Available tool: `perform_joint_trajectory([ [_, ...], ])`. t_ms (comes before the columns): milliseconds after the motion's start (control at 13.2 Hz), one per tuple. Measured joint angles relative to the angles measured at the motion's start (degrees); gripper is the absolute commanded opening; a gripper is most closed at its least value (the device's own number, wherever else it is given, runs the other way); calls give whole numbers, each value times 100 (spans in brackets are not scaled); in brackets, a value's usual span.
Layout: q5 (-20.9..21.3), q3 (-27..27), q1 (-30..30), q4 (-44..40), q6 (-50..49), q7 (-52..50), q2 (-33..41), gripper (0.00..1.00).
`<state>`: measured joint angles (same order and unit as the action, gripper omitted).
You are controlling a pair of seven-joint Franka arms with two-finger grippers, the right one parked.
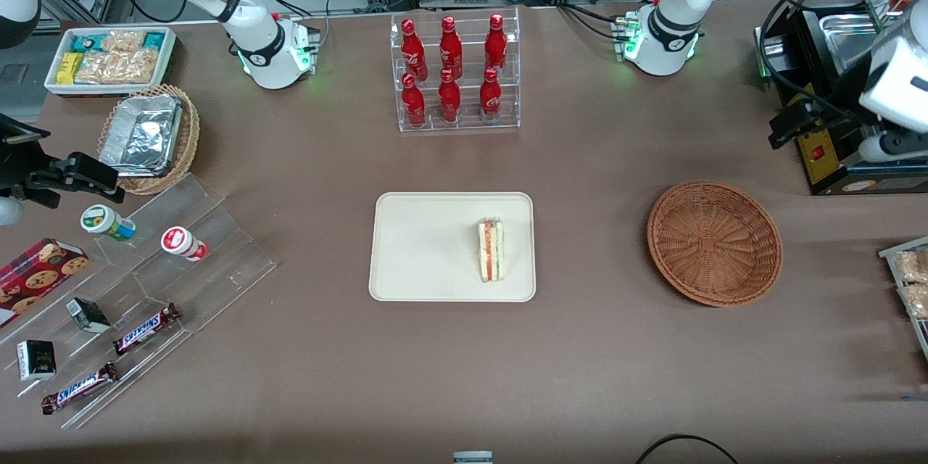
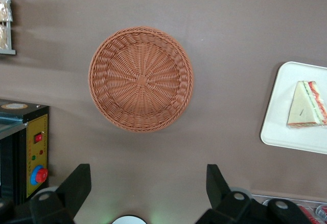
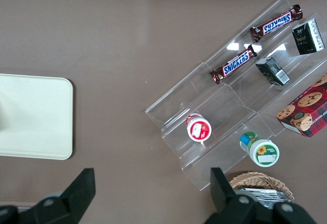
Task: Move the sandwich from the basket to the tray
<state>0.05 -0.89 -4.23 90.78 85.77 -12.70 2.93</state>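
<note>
The sandwich already lies on the tray, toward the tray's end nearer the basket, resting on its side with the red and green stripe showing. The basket holds nothing. By that, the placing looks done, and what remains is only for the arm to settle clear of the work.

The jaws stand wide apart and grip nothing. They hang high above the surface at the working arm's end, with the basket below them and a little ahead, and the tray well off to one side toward the parked arm. The sandwich is well apart from the jaws, with nothing touching it. Any next move calls for no grasp; I would judge a plain retreat enough, kept away from the black control box that stands close by.

The surface is a brown table top. A clear rack of red bottles stands farther from the front camera than the tray. Cables and frames fill the room at the arm bases.
</note>
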Motion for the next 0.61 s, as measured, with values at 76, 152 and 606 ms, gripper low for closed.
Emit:
perform_joint_trajectory([
  [76,5,-293,212,-11,1,30,9,100],
  [152,11,-441,293,-15,3,43,3,100],
  [606,11,-372,291,-99,-108,447,-18,100],
])
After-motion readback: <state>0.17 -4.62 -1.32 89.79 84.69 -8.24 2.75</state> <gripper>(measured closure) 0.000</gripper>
